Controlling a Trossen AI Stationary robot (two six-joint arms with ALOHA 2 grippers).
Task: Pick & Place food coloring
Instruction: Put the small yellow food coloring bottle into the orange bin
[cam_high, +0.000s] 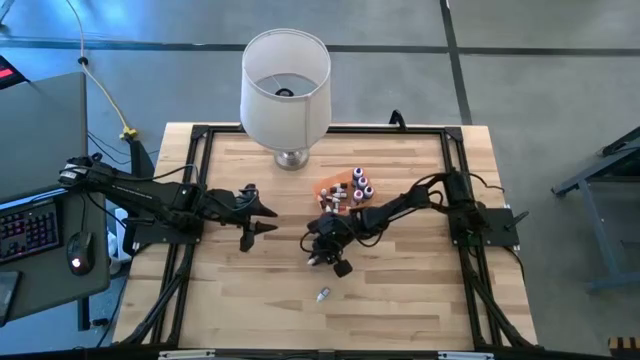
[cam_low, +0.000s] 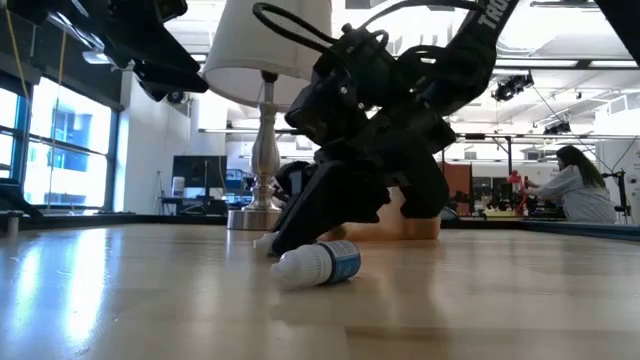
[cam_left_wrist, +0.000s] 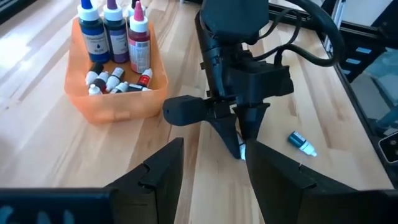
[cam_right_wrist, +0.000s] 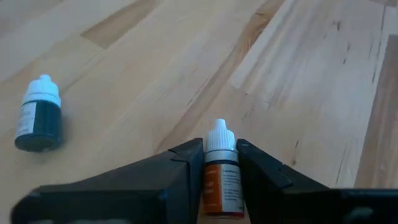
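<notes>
Pale wood-plank table (cam_high: 400, 300) w/ black frame, concrete floor around; open workshop behind, person (cam_low: 575, 185) seated far off.

L to R: left gripper (cam_high: 262, 219) hovers mid-table, fingers apart, nothing in them. White drum lampshade (cam_high: 286, 72) on metal base at far edge. Orange plastic tray (cam_left_wrist: 118, 102) holds more bottles. Right gripper (cam_high: 318, 257) low at table, clamped on small dropper bottle (cam_right_wrist: 221, 180), white pointed cap, orange label. Another bottle (cam_right_wrist: 39, 121), dark body, lies on its side nearby.
</notes>
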